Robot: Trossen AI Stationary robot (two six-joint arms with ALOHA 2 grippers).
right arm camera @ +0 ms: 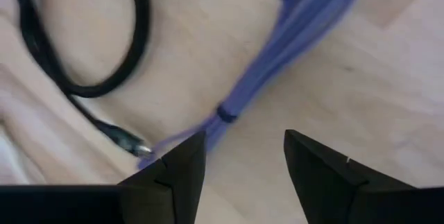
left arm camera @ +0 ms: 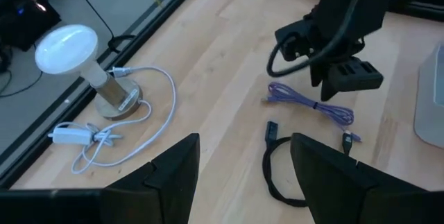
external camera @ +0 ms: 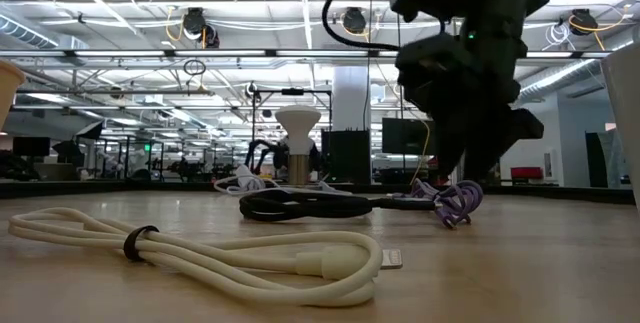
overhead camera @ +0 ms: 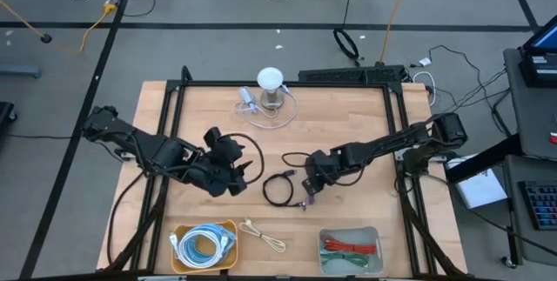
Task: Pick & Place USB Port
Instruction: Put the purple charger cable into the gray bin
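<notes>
Two parted right jaws above purple cable (right arm camera: pixel 277 47), cable lying on table (right arm camera: pixel 388 113)

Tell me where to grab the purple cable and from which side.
Grip the purple cable at its tied middle, by the dark band, coming straight down from above. It lies flat on the table as a narrow bundle, so fingers should straddle it crosswise. The right hand hangs open just over it.

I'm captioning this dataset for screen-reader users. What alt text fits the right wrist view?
The right end effector, its fingers apart, hovers over a bundled purple cable lying on the wooden table, holding nothing. A looped black cable lies beside the purple one.
</notes>
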